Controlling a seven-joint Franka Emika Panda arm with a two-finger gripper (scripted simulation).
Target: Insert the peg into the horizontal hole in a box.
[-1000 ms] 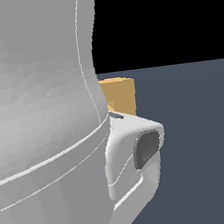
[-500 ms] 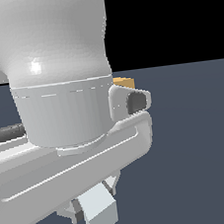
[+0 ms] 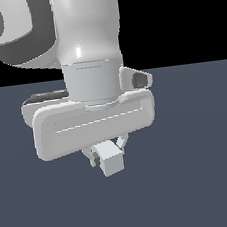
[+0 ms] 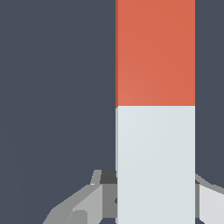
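**Peg held in the end effector**

The end effector (image 3: 108,156) is closed on the peg (image 4: 155,109) at its white half, fingers (image 4: 83,205) on both sides. The orange-red half points away over the dark tabletop (image 3: 203,175).

Item 1: worktop (image 3: 203,175). Flat, plain slate-blue surface with no markings or texture. In the exterior view it fills the lower part of the frame, from a straight horizontal edge a little above mid-height down to the bottom border, and it shows bare on the exterior view's right and along the lower left. In the wrist view the same slate-blue surface covers the left half of the picture and a narrow strip along the right edge.

Item 2: backdrop (image 3: 174,17). Uniform black field, without detail, occupying the upper part of the exterior view above the worktop's far edge.
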